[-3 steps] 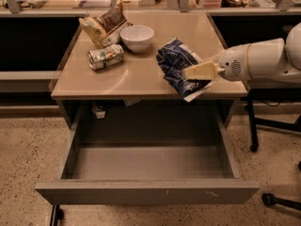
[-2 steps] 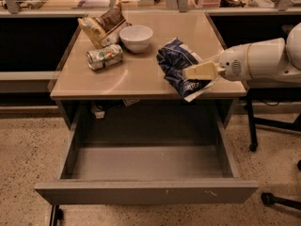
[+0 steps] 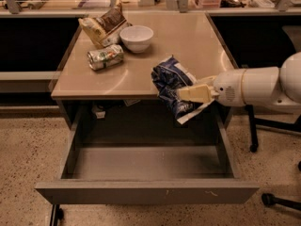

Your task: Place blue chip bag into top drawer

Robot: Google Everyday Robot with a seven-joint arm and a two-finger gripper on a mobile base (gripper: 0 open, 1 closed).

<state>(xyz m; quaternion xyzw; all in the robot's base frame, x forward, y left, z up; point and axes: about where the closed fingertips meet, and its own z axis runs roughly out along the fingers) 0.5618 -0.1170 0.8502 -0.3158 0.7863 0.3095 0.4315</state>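
The blue chip bag (image 3: 170,84) is a crumpled navy foil bag with white lettering. It hangs over the front right edge of the tan table (image 3: 141,74), its white bottom edge below the tabletop. My gripper (image 3: 186,93) comes in from the right on a white arm and is shut on the bag's right side. The top drawer (image 3: 146,189) is pulled fully open below the table, grey, wide and shallow, with nothing in it. The bag is above the drawer's back right part.
At the back left of the table are a tan-and-brown snack bag (image 3: 103,25), a white bowl (image 3: 136,36) and a can lying on its side (image 3: 105,57). A chair base with casters (image 3: 270,199) stands at the right on the speckled floor.
The gripper has carried the blue chip bag forward and down, from lying on the tabletop to hanging over the table's front edge above the open drawer.
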